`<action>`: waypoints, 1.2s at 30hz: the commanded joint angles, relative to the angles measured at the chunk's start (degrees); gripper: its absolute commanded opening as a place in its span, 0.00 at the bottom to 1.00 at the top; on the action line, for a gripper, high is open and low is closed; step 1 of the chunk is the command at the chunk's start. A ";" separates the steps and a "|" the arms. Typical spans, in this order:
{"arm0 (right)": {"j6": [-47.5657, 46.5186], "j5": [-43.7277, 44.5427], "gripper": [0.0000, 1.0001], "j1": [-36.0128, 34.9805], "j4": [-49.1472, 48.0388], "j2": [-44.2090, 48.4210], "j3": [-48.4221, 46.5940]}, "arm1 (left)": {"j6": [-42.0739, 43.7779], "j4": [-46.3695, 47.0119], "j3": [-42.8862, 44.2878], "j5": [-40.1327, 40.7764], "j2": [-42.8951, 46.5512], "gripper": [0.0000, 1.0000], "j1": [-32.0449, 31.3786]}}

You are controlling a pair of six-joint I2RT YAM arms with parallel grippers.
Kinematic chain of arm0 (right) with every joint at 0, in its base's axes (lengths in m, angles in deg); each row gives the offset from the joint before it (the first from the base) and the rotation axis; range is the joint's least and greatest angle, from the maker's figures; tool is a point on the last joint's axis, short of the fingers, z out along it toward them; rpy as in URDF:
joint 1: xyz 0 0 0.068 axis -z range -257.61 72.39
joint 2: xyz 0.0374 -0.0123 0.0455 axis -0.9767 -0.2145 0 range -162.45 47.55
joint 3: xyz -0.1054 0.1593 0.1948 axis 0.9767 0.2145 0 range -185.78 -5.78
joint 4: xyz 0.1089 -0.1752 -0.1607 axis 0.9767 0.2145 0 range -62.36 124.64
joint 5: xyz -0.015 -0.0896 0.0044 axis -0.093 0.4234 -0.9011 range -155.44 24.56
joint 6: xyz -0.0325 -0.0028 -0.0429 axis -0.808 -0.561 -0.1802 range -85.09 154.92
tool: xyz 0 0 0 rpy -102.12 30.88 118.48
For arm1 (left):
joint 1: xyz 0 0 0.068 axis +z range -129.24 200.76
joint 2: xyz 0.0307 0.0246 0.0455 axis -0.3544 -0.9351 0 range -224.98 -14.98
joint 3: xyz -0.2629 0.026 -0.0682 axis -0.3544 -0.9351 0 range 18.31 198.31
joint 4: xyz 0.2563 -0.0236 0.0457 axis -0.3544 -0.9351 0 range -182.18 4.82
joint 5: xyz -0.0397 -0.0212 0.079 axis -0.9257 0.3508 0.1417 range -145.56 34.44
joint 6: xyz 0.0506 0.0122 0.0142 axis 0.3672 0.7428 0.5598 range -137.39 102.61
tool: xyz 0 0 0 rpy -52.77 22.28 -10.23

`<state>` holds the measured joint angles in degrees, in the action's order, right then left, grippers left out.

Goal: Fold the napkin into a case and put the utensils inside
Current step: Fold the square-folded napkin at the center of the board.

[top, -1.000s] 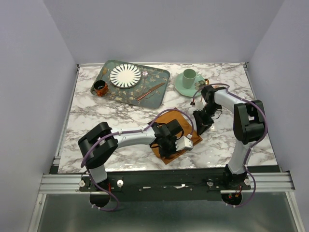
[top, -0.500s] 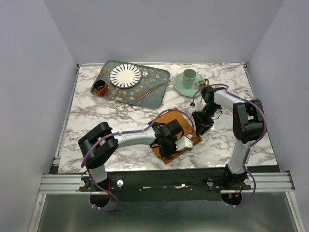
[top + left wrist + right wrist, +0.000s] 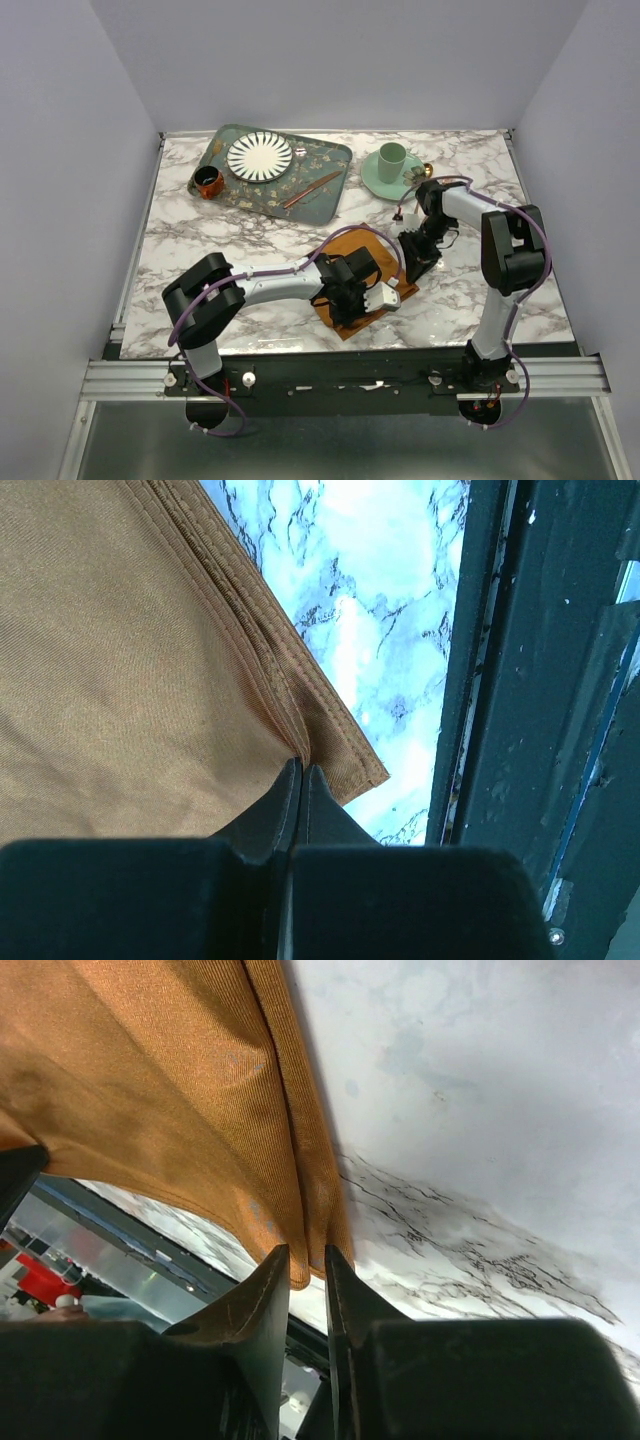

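Pinching the napkin (image 3: 120, 660) at its hemmed edge, our left tool (image 3: 298, 766) is clamped tight on the cloth; our right tool (image 3: 305, 1252) straddles another edge, jaws slightly apart, and we cannot tell if it grips; the napkin lies on the tabletop (image 3: 230, 235), on the near side of the tray (image 3: 320, 160).

Our left arm (image 3: 280, 285) stretches low across to the right, and our left black two-finger gripper (image 3: 301, 768) points down, jaws pressed together on the hem of the rust-orange cloth napkin (image 3: 120, 660). Our right arm (image 3: 515, 250) folds back inward; our right black two-finger gripper (image 3: 307, 1252) stands narrowly parted around that cloth's edge
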<state>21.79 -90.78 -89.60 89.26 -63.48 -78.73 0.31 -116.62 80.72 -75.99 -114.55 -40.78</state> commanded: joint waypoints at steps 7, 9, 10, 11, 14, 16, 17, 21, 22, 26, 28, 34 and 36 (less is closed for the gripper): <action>-0.85 -2.87 0.01 0.21 2.36 -1.92 -2.11 | 0.15 -0.11 1.22 -1.28 -0.28 0.00 -0.42; -1.03 -2.43 0.01 0.21 2.88 -1.39 -2.55 | 0.15 -0.46 1.22 -1.20 0.25 0.00 -0.34; -1.03 -2.08 0.01 0.30 2.97 -0.95 -2.99 | 0.15 -0.64 1.13 -1.20 0.95 0.00 -0.34; -0.94 -1.90 0.01 0.30 3.32 -0.25 -3.25 | 0.15 -0.73 1.22 -1.28 1.48 0.00 -0.34; -1.29 -1.37 0.01 0.47 4.46 0.72 -4.57 | -0.20 -1.52 1.57 -1.64 3.33 0.00 -0.42; -1.46 -0.94 0.01 0.74 4.82 0.98 -5.18 | -0.64 -2.04 2.36 -2.16 3.85 0.00 -0.34; -1.73 -0.76 0.01 1.00 5.08 0.81 -5.62 | -0.90 -2.22 2.71 -2.42 3.94 0.00 -0.34; -2.34 1.08 0.01 1.79 4.91 0.19 -5.72 | -1.61 -2.31 4.56 -2.52 2.98 0.00 -0.60; -2.43 1.35 0.01 1.88 4.73 -0.07 -5.63 | -1.87 -2.22 5.34 -2.69 2.19 0.00 -0.69; -2.96 2.93 0.01 2.06 3.60 -0.86 -5.28 | -1.79 -1.87 5.62 -2.69 0.34 0.00 -1.04; -2.78 3.11 0.01 2.06 3.24 -1.04 -5.36 | -1.70 -1.43 4.83 -2.25 -0.79 0.00 -1.13; -2.34 3.37 0.01 2.06 1.75 -3.58 -5.54 | -1.70 -0.37 3.07 -1.81 -1.95 0.09 -1.13; -2.52 3.11 0.01 2.14 1.74 -3.85 -5.19 | -1.96 -0.55 2.89 -1.99 -0.98 0.29 -1.04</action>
<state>19.84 -89.05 -87.74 92.30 -65.18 -83.36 -1.07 -117.13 84.50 -76.90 -116.08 -41.53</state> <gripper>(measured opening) 0.012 0.112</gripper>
